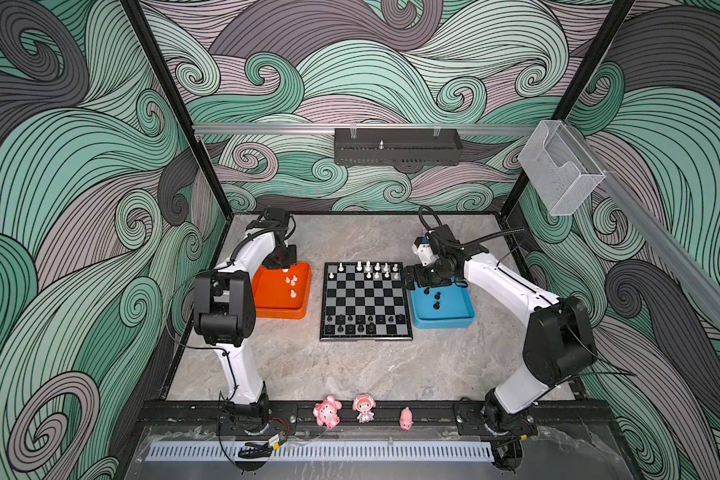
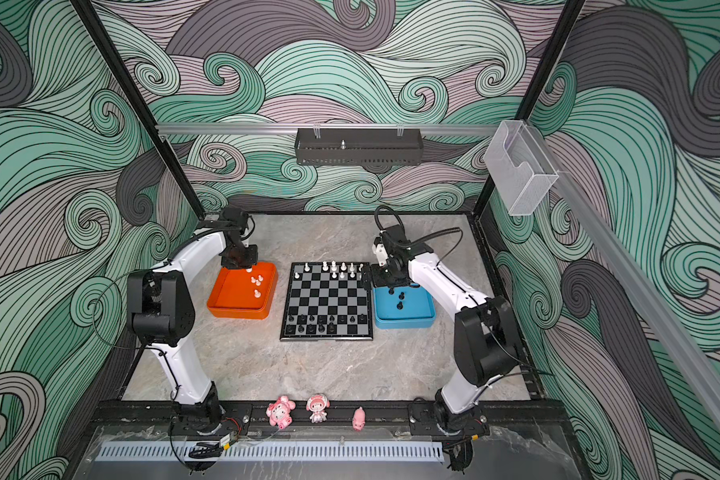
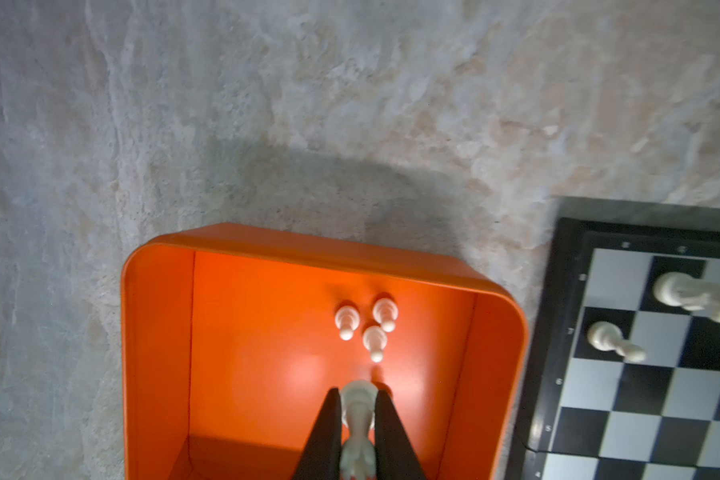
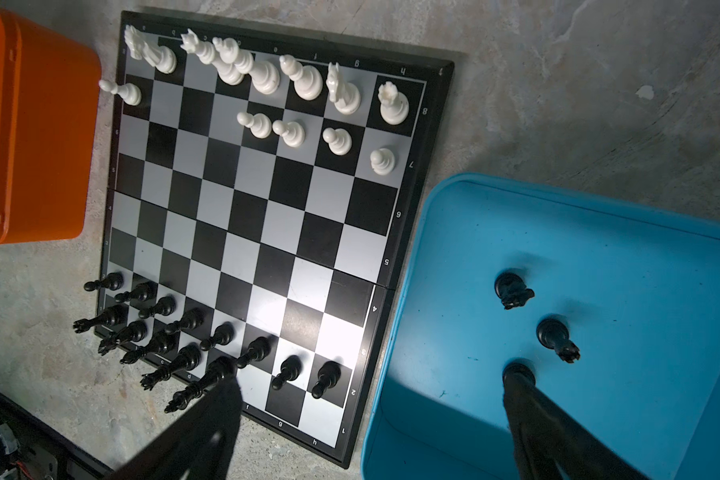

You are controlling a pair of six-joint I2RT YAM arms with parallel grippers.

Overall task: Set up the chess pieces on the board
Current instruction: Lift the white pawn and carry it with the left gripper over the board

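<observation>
Slotted duct (image 1: 350, 451); board (image 1: 366, 302) on marbled tabletop (image 1: 350, 370); swirled walls (image 1: 391, 62).

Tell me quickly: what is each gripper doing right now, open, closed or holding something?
Left gripper: closed on a white chess piece, over the orange tray.
Right gripper: open, holding nothing.
</observation>
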